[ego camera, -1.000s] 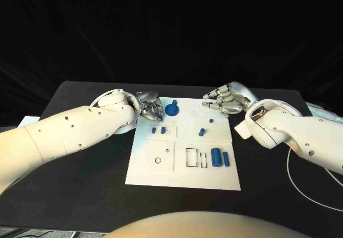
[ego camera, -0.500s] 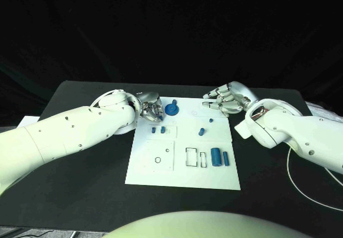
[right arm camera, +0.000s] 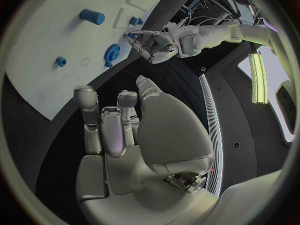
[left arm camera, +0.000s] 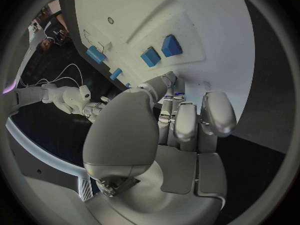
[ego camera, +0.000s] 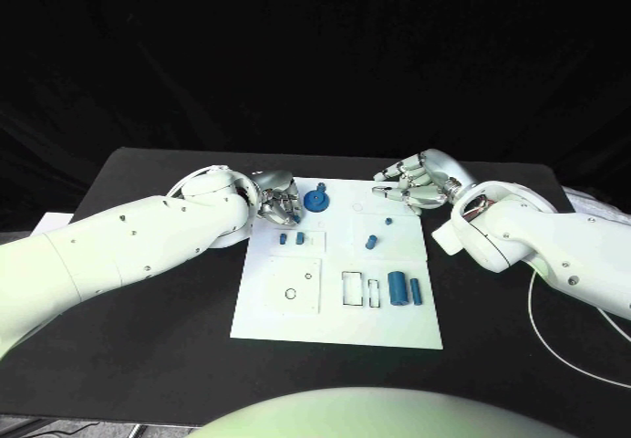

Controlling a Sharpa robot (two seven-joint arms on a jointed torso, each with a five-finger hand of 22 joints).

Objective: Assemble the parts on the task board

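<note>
White task board (ego camera: 336,315) mid black table (ego camera: 145,356), blue gear (ego camera: 315,199) at far edge beside left robot hand (ego camera: 276,203), fingers curled, grasp unclear, right robot hand (ego camera: 418,182) part open, empty at far right corner, blue cylinders (ego camera: 405,290) near right.

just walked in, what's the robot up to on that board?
Assembly job, the left hand seems to hold a small blue piece. Both arms reach to the far end of the white board. The left robot hand sits at the board's far left edge, fingers curled, right beside the blue gear. The right robot hand hovers at the far right corner, holding nothing. Blue pegs and small blocks lie loose on the board.
</note>
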